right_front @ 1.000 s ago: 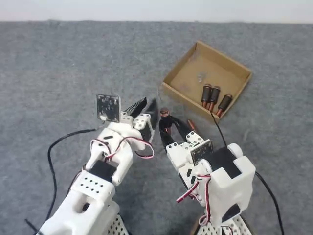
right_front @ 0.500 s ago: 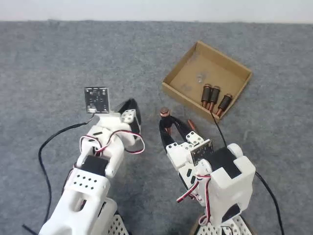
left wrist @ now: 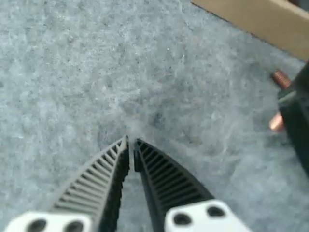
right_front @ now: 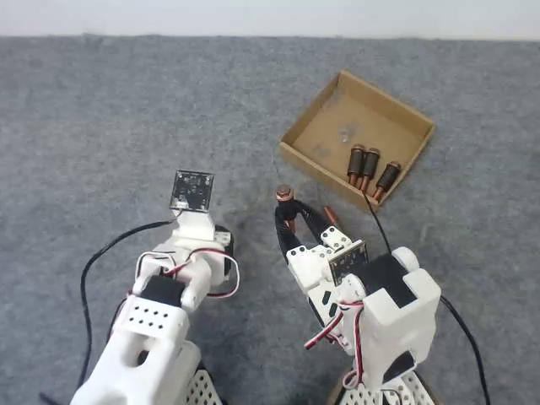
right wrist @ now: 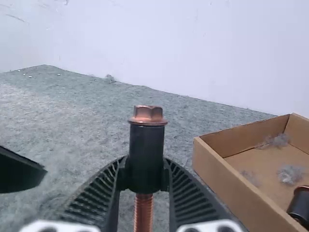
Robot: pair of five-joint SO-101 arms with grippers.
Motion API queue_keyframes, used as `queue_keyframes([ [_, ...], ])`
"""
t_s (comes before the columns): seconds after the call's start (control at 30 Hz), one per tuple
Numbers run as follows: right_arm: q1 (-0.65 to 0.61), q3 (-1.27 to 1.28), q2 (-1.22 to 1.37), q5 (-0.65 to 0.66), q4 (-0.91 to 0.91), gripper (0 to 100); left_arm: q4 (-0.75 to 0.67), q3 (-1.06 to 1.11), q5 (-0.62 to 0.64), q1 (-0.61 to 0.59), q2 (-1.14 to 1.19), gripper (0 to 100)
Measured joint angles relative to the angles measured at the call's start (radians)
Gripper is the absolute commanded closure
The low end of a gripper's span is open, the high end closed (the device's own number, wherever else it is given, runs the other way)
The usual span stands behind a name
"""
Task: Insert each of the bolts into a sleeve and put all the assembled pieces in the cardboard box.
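Upright in right gripper [right wrist: 145,170]: bolt [right wrist: 147,115], sleeve [right wrist: 146,150] around it; head up

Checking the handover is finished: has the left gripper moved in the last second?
Yes. The left gripper has drawn back from the cardboard box, toward its own base, away from the sleeved bolt that the right gripper holds.

Cardboard box [right_front: 308,160]: open, brown, set askew on the mat. Three assemblies [right_front: 369,169], each a black sleeve on a copper bolt, lie side by side inside by one wall. Fourth assembly [right wrist: 145,145]: upright, bolt head on top, shank below, clamped in the right gripper [right wrist: 145,168], near the box.
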Motion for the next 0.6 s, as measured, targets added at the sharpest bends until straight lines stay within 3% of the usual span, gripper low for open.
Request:
queue_keyframes([
  [0.2, 0.080, -0.005, 0.000, 0.000, 0.000, 98.6, 0.000, 0.000, -0.005, -0.052, 0.000, 99],
  [0.6, 0.302, -0.255, 0.002, 0.000, 0.000, 98.6, 0.000, 0.000, -0.009, -0.061, 0.000, 99],
])
